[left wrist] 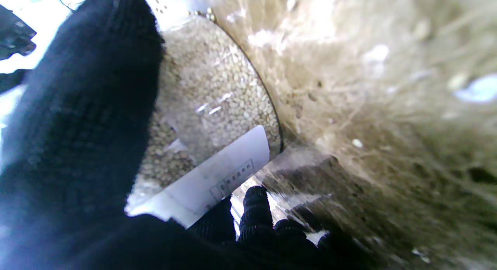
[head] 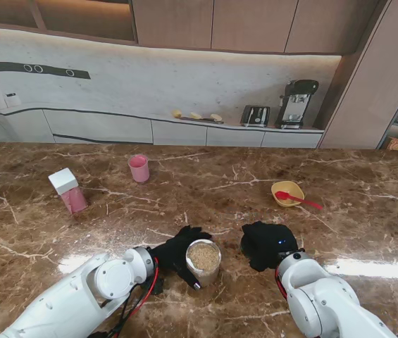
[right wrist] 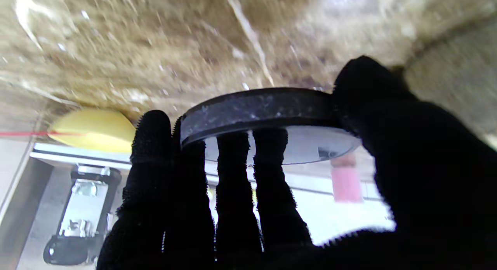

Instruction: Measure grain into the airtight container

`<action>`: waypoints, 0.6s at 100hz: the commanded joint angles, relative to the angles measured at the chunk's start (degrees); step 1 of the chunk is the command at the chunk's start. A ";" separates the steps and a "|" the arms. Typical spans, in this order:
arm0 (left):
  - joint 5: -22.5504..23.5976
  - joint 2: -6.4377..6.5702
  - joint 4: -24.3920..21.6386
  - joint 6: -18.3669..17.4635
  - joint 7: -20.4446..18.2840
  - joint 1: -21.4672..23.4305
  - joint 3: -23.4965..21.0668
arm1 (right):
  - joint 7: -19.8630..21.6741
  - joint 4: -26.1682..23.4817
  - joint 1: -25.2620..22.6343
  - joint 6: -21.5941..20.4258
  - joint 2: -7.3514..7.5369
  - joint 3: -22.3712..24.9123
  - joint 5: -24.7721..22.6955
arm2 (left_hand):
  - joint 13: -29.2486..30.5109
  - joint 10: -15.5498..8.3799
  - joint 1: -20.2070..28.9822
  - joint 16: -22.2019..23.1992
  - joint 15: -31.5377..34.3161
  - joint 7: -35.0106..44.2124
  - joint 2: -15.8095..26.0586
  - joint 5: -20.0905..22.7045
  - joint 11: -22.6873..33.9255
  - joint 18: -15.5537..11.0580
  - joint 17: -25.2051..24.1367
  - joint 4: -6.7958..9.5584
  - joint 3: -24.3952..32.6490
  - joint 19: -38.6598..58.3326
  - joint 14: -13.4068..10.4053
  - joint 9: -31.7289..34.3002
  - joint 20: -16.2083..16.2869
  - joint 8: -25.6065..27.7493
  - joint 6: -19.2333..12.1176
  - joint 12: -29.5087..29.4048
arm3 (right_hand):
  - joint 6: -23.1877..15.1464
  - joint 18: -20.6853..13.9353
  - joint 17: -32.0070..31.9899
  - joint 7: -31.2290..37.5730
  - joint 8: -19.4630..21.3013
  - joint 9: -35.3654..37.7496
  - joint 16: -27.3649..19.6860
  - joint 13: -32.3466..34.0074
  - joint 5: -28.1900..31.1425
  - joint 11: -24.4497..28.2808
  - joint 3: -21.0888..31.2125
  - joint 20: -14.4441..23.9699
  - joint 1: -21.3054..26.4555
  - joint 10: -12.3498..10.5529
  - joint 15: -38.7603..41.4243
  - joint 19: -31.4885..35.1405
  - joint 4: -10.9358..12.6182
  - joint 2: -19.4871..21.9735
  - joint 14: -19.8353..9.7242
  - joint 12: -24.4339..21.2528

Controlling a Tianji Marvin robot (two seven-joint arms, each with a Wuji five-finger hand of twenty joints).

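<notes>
A clear jar of grain [head: 203, 261] stands upright near me at the table's middle, its top uncovered. My left hand [head: 174, 248], in a black glove, is wrapped around the jar's side; the left wrist view shows the grain jar [left wrist: 209, 103] with a white label between thumb and fingers. My right hand [head: 267, 243] is moving above the table just right of the jar, shut on a round black lid [right wrist: 260, 109] pinched between thumb and fingers. A yellow bowl [head: 287, 191] with a red spoon [head: 299, 200] sits farther off to the right.
A pink cup [head: 139, 168] and a pink container with a white lid [head: 68, 191] stand far left on the marble table [head: 206, 197]. Behind the table runs a counter with a toaster [head: 255, 115] and a coffee machine [head: 296, 103].
</notes>
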 commanded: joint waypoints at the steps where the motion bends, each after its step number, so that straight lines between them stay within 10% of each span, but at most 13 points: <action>1: 0.53 0.84 3.03 1.20 -0.92 1.84 0.72 | 0.96 3.22 0.53 2.37 0.00 -1.32 -0.08 | 3.49 0.02 4.46 3.02 8.13 26.73 20.70 14.37 1.40 25.16 7.95 1.34 10.29 16.94 12.88 1.40 2.31 5.31 -7.66 0.16 | 0.42 -1.66 -0.85 1.91 0.27 0.21 -0.50 0.17 -0.37 2.86 4.77 0.56 1.82 -1.90 2.89 -1.15 2.90 6.61 -7.83 0.70; 33: 0.82 0.95 2.89 1.28 -0.98 2.04 0.40 | -0.49 8.72 3.26 7.66 0.05 -4.71 0.14 | 3.51 0.00 4.54 2.90 8.08 26.72 20.78 14.30 1.40 25.12 7.99 1.35 10.16 16.91 12.90 1.43 2.26 5.32 -7.53 0.15 | 1.47 -2.05 -2.95 0.92 0.27 -3.50 -0.80 -2.78 -3.62 2.51 2.28 0.60 0.05 -1.44 2.51 -2.46 2.35 4.99 -7.67 0.61; 60: 0.90 1.03 2.83 1.28 -1.13 2.07 0.35 | 1.13 8.16 3.06 7.57 0.14 -4.24 0.40 | 3.52 -0.21 4.55 2.95 8.16 26.71 20.78 14.43 1.52 25.14 7.99 1.36 10.09 16.93 12.96 1.47 2.27 5.25 -7.40 0.18 | 4.95 -2.58 -9.01 -6.97 -2.14 -11.69 -9.52 -10.25 -11.32 -4.87 -22.51 -0.78 -4.66 0.30 -9.59 -11.78 4.49 11.19 -4.92 -6.81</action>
